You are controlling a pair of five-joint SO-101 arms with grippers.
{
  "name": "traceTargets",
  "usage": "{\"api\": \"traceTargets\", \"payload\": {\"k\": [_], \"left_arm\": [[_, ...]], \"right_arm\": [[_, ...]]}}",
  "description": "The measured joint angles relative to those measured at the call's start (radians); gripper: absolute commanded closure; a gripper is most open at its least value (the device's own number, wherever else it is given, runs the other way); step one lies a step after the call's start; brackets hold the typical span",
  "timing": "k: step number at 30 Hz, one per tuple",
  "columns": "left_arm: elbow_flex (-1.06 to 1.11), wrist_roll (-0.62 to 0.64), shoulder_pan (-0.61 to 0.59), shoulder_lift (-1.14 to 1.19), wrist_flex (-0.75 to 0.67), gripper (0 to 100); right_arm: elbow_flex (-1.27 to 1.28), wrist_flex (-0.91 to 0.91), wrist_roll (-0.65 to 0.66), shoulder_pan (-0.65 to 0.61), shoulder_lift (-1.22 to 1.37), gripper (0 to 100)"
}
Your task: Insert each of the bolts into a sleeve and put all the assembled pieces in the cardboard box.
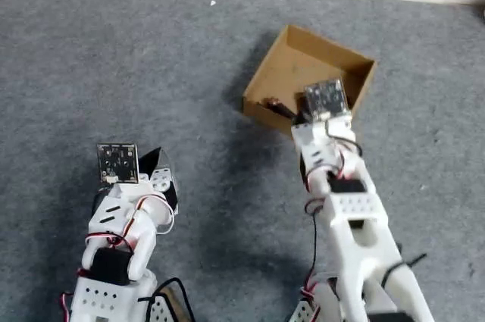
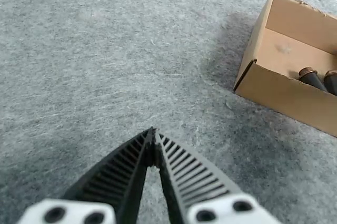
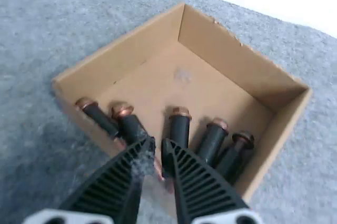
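The cardboard box [image 1: 267, 79] stands at the back of the grey mat. Inside it lie several assembled pieces [image 3: 179, 125], black sleeves with copper bolt heads, side by side against the near wall. My right gripper [image 3: 158, 147] hovers over that near wall with its fingers a narrow gap apart and nothing between them. In the high view the right arm [image 1: 333, 155] ends at the box's front edge. My left gripper [image 2: 154, 140] is shut and empty, low over bare mat at the front left [image 1: 155, 160]. From there the box [image 2: 284, 95] and two pieces [image 2: 311, 78] show.
Grey felt mat [image 1: 114, 57] covers the table, with open room left of the box and between the arms. A white wall edge runs along the back. A small white speck [image 1: 213, 3] lies far back.
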Motion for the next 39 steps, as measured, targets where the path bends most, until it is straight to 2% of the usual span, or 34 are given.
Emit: {"api": "traceTargets", "payload": {"k": [23, 33, 39], "left_arm": [[0.000, 0.000, 0.000, 0.000, 0.000, 99], [0.000, 0.000, 0.000, 0.000, 0.000, 99], [0.000, 0.000, 0.000, 0.000, 0.000, 99]], "right_arm": [[0.474, 0.000, 0.000, 0.000, -0.586, 98.5], [0.499, 0.002, 0.000, 0.000, -0.781, 98.5], [0.499, 0.066, 0.000, 0.000, -0.815, 98.5]]}}
